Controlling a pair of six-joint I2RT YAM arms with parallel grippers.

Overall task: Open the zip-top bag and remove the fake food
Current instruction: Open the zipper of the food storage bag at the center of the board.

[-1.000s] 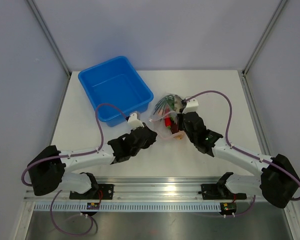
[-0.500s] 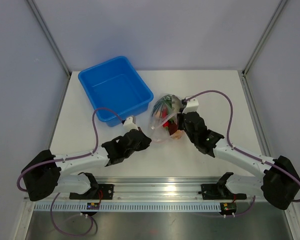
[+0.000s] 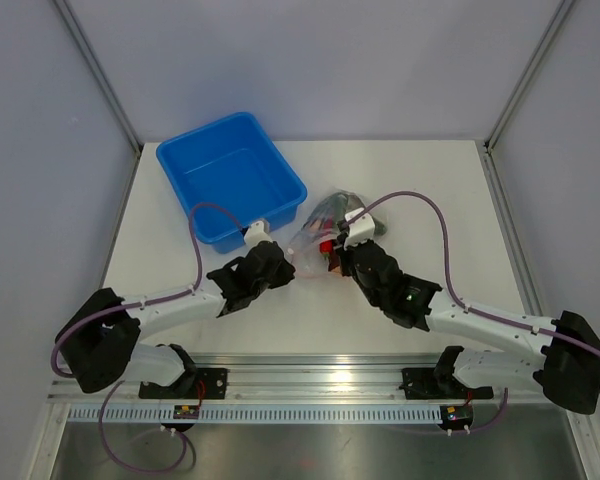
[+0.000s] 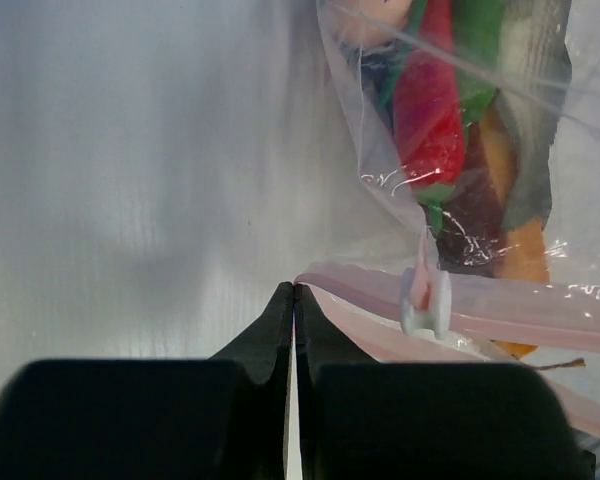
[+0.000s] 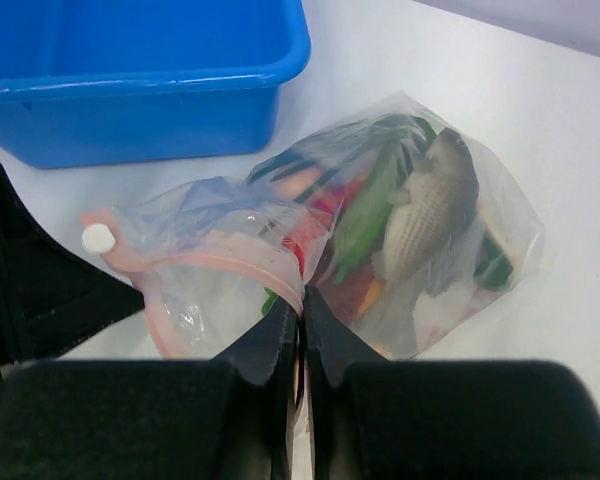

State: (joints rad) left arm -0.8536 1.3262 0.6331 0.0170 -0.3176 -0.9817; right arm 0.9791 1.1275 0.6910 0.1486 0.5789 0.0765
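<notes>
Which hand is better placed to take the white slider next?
Left, probably: the left hand pinches the zip strip right beside the white slider; the right hand grips the zip-top bag farther along.

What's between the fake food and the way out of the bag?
Only the zip-top bag itself: the fake food lies behind its pink zip strip, which looks partly parted, with the white slider on it. Left tool and right tool are each shut on that strip; nothing else intervenes.
</notes>
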